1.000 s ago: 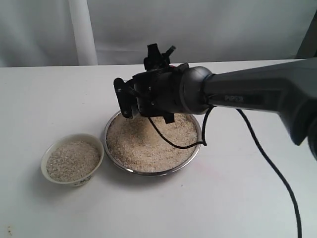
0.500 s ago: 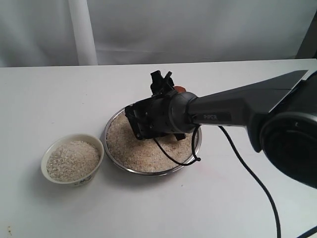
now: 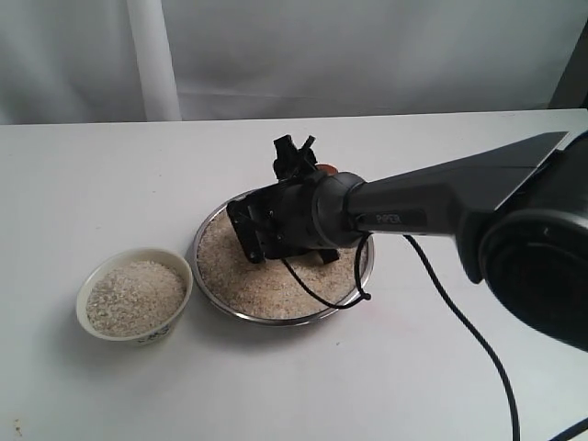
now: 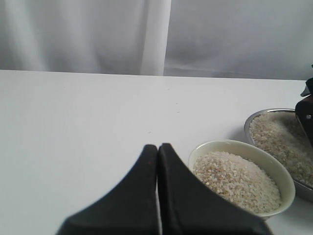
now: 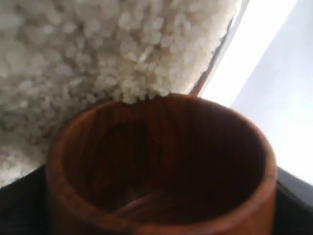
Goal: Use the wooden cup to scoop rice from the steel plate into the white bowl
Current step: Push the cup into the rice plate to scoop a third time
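The right claw (image 3: 308, 165) pinches the probably light, stiff, smooth wooden cup (image 5: 161, 166) across its barrel, rim against loose, spill-prone rice (image 5: 98, 49) in the steel plate (image 3: 276, 318), while the left claw (image 4: 158, 161) hangs pressed together near the white bowl (image 4: 244, 147).

The right arm (image 3: 413, 207) hides the steel plate's (image 3: 266, 317) far side and most of the wooden cup (image 3: 326, 169). Close up, the rice (image 5: 98, 49) is blurred.
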